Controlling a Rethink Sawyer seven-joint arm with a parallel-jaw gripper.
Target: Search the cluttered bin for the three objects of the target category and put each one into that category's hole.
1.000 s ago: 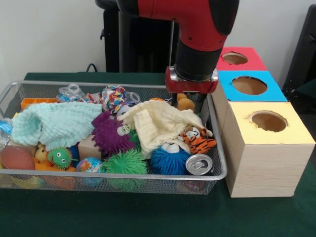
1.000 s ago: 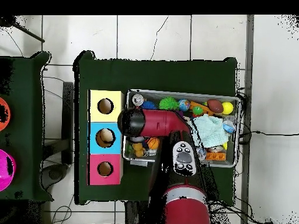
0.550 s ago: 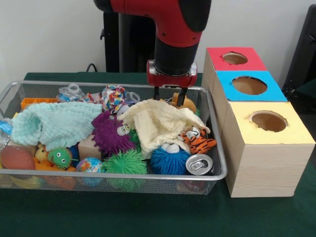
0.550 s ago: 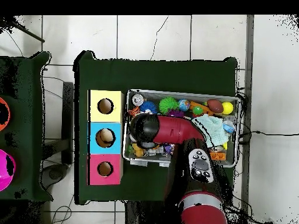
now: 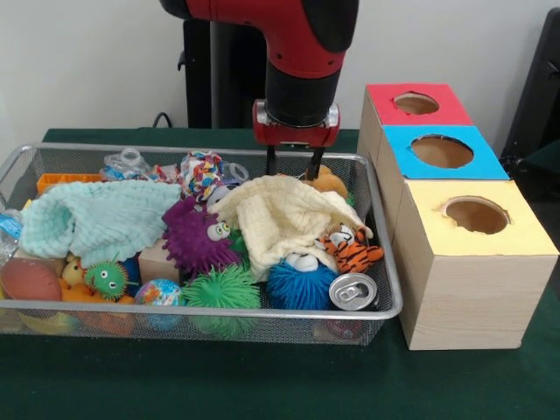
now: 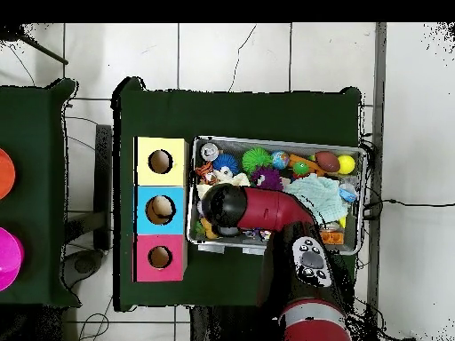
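At the near rim of the wire bin lie a silver can, a blue fuzzy ball, a green spiky ball and a small globe ball. Just behind them sit a striped tiger toy, a purple spiky creature and a small green monster ball. A pale yellow cloth is draped over the bin's right part, and a mint cloth covers its left part. To the right of the bin stands a row of three wooden boxes, each with a round hole: the yellow box nearest, the blue box behind it, the red box farthest. Toward the bin's far side, the gripper hangs straight down from the red and black arm, just above the far edge of the yellow cloth; its two dark fingers are spread apart with nothing between them. An orange-brown plush sits just beside the right finger. In the overhead view the arm covers the bin's middle.
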